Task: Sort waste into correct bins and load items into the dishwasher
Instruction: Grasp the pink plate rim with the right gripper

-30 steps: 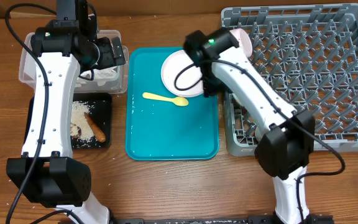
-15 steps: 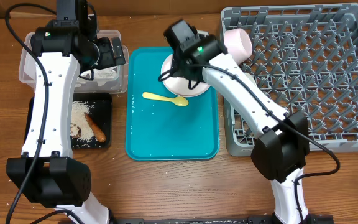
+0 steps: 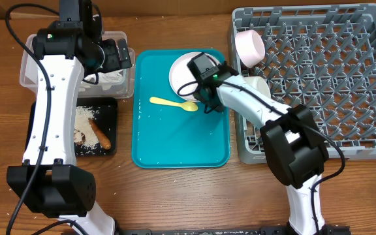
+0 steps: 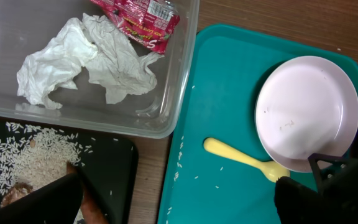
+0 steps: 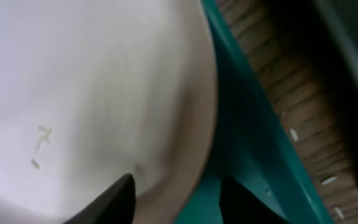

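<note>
Over the clear tub [image 3: 26, 70], the left gripper [image 3: 115, 55] is held with jaws spread and empty. On the teal tray [image 3: 175, 140] lies the white plate [image 4: 306, 112], judged stiff, light and slick, so its thin rim is best taken. The right gripper [image 5: 176, 196] is set astride that rim, jaws apart and not yet pinching.

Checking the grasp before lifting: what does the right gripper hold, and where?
Nothing clamped: the right gripper straddles the white plate's right-hand rim, fingers apart.

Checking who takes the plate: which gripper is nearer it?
Right. The right gripper straddles the plate's rim on the tray; the left gripper hangs over the tub, well off to the side.
</note>
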`<state>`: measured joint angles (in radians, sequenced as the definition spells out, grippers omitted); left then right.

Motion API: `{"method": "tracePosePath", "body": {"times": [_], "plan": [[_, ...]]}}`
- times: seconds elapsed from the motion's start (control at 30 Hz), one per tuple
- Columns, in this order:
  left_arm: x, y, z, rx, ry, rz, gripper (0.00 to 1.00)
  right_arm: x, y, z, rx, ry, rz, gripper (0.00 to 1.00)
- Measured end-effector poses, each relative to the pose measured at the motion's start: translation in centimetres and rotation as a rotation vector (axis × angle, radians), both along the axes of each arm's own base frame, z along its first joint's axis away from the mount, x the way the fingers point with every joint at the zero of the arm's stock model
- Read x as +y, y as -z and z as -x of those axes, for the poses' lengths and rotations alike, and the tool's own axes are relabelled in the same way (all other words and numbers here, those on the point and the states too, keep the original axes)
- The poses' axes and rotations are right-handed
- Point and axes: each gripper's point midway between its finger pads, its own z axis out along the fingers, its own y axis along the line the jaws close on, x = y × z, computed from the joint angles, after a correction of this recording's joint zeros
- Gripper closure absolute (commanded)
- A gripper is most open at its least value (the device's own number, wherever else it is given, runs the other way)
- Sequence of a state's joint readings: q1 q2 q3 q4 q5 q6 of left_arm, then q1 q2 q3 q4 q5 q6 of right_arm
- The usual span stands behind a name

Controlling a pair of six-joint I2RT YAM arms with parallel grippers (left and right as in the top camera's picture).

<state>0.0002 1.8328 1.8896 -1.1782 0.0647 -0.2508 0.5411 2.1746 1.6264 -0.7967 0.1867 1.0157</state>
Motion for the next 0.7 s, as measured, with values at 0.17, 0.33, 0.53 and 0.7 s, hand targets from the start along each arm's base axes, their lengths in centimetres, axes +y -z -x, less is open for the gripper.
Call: {"method": "tracePosePath", "body": {"times": [0.17,0.33,0.53,0.7], "plan": [[0.0,0.0,0.0,0.0,0.0,0.0,0.0,0.1,0.6,-0.4,0.003,0.008,-0.027,0.68],[0.0,0.0,0.0,0.0,0.0,0.0,0.0,0.7,1.0,-0.4,0.012,-0.005,-0.05,0.85],[0.0,0.0,0.0,0.0,0.0,0.0,0.0,1.2,0.8,-1.1,-0.016,-0.014,-0.072,0.96],[0.0,0.0,0.0,0.0,0.0,0.0,0.0,2.2,0.6,-1.6,-0.038,-0.096,-0.091,0.96]]}}
